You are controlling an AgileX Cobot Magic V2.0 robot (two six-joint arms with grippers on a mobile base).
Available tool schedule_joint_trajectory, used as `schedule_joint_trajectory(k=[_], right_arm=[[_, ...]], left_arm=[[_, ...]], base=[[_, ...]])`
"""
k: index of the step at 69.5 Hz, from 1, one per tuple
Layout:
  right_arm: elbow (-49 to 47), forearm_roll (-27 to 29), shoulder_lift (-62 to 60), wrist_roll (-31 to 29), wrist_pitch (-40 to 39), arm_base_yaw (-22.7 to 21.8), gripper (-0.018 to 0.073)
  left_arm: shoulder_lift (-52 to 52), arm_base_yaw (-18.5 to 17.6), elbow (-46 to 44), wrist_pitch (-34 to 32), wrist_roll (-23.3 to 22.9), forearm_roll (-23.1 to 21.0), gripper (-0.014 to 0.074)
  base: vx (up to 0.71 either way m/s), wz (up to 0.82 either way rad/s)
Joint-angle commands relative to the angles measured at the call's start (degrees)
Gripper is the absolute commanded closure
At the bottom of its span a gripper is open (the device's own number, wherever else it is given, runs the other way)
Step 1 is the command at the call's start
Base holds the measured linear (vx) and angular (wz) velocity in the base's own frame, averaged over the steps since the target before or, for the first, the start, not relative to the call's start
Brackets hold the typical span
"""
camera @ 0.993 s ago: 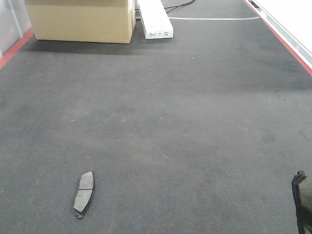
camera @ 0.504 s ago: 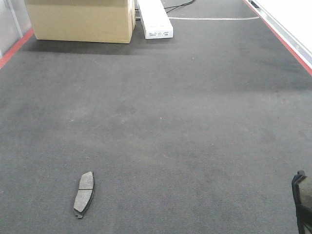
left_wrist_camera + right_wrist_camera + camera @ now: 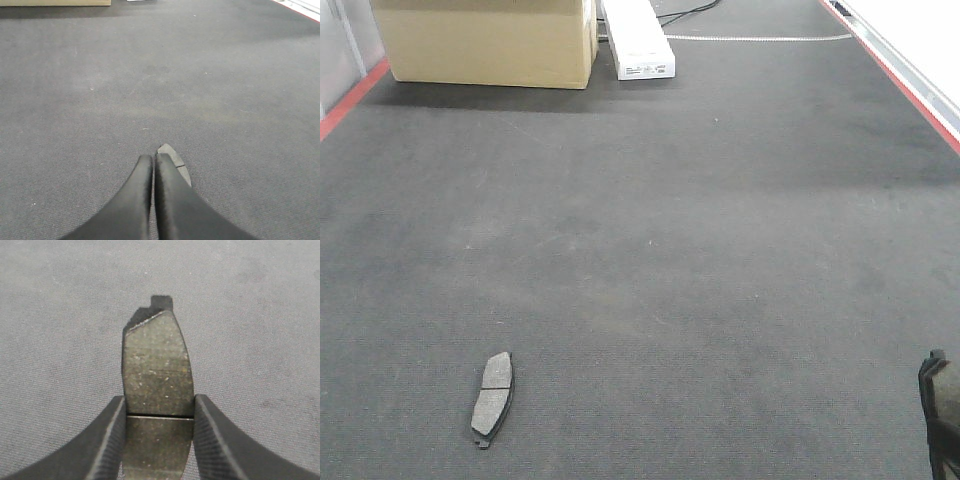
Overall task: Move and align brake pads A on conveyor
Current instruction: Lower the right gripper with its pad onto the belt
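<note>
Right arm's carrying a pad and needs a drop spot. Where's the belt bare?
Bare: the conveyor from the lying brake pad rightward to the red edge, and back to the cardboard box and white unit. Crowded: near right, where the right gripper grips its pad; another pad lies by the left gripper.

The dark grey, felt-like conveyor (image 3: 700, 250), edged in red on both sides, carries one brake pad (image 3: 492, 398) lying flat just beyond the tip of the left end effector (image 3: 153, 159). Far ahead of that end effector stand a cardboard box (image 3: 485, 45) and, just beside it, a white rectangular unit (image 3: 638, 40).
</note>
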Motion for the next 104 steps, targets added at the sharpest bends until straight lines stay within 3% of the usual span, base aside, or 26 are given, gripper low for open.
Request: schedule_joint_trajectory(k=[1,29,74,104], right_arm=[[-1.63,0.21,0.24,-0.42,-5.31,-0.01,0.048],[-2.26,3.7,3.01,-0.38,-10.05,-0.01,0.048],[-20.84,6.41,47.98,1.69,-10.99,-0.01,0.0477],[-24.53,6.34,62.24,0.82,-12.26,-0.01,0.0477]], left_arm=[[0.61,-0.28,-1.4,-4.49,-0.17,0.4,0.0603],[0.61,-0.28,-1.4,-4.49,-0.17,0.4,0.0603],[0.61,-0.28,-1.4,-4.49,-0.17,0.4,0.0603],[0.61,-0.28,-1.4,-4.49,-0.17,0.4,0.0603]], base=[[0.0,0.0],[0.0,0.0],[0.0,0.0],[0.0,0.0]])
